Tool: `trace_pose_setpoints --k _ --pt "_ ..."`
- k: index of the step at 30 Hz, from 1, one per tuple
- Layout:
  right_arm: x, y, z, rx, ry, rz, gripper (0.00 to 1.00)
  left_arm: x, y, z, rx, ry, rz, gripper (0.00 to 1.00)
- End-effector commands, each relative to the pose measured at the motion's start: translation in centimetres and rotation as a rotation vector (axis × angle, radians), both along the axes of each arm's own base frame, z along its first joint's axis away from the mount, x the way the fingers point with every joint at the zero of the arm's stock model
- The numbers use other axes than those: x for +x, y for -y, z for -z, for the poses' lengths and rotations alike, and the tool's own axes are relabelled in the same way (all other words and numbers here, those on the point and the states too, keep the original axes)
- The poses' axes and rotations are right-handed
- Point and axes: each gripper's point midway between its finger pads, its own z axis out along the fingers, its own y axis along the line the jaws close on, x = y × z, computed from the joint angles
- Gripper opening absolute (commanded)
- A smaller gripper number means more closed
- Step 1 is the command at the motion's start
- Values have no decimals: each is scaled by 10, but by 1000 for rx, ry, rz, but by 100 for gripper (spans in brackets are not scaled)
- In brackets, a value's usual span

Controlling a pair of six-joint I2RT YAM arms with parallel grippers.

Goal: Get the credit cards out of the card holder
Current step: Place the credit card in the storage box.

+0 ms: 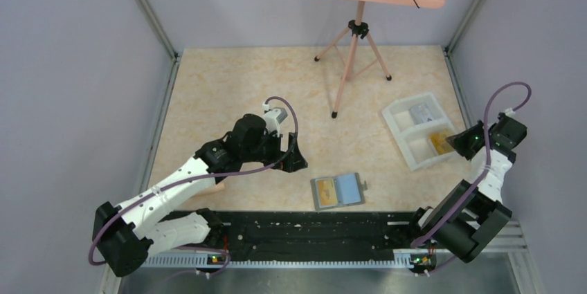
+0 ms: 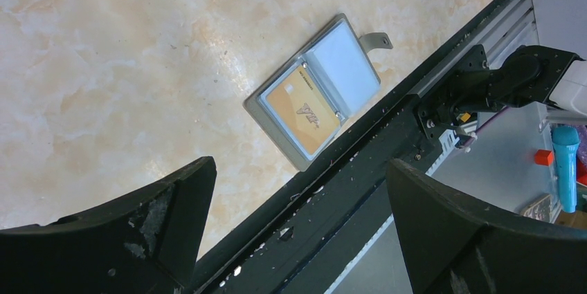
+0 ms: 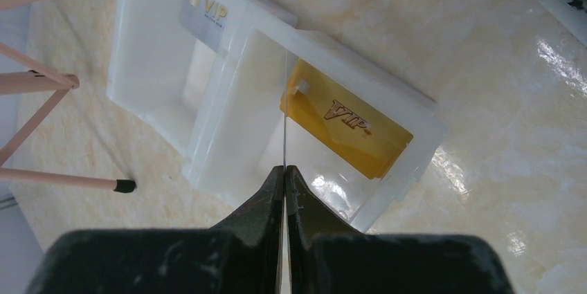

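Note:
The card holder (image 1: 338, 191) lies open near the table's front edge, with one yellow-orange credit card (image 1: 327, 194) in its left pocket. In the left wrist view the holder (image 2: 349, 66) shows that card (image 2: 304, 107) and a bare pale blue pocket. My left gripper (image 1: 296, 155) is open and empty, to the left of the holder; it shows the same in the left wrist view (image 2: 301, 166). My right gripper (image 3: 284, 168) is shut on a thin credit card (image 3: 284, 100) seen edge-on, over the white tray (image 3: 138, 66). A yellow card (image 3: 346, 128) and a grey card (image 3: 204, 17) lie in the tray.
The white compartmented tray (image 1: 398, 117) stands at the right with my right gripper (image 1: 460, 143) over its near compartment. A pink tripod stand (image 1: 353, 52) stands at the back centre, one foot (image 3: 124, 185) close to the tray. A black rail (image 1: 311, 228) runs along the front edge.

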Motion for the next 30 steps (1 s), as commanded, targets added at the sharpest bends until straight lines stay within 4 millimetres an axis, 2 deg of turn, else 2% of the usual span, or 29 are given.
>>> trace_pose_setpoints --k 1,16,21,26,30 --pt "3 11 3 -25 19 41 0 5 1 -5 -5 34 -2 98" --pt "-2 16 20 -13 -4 115 3 6 -1 -7 1 40 -7 98" --pt "-2 17 18 -12 -1 134 4 7 0 -7 2 39 -9 98" --pt "-7 21 13 -29 -17 171 12 7 1 -6 3 33 -8 98" --pt "-8 25 4 -35 -19 198 14 7 0 -7 3 34 -11 98"
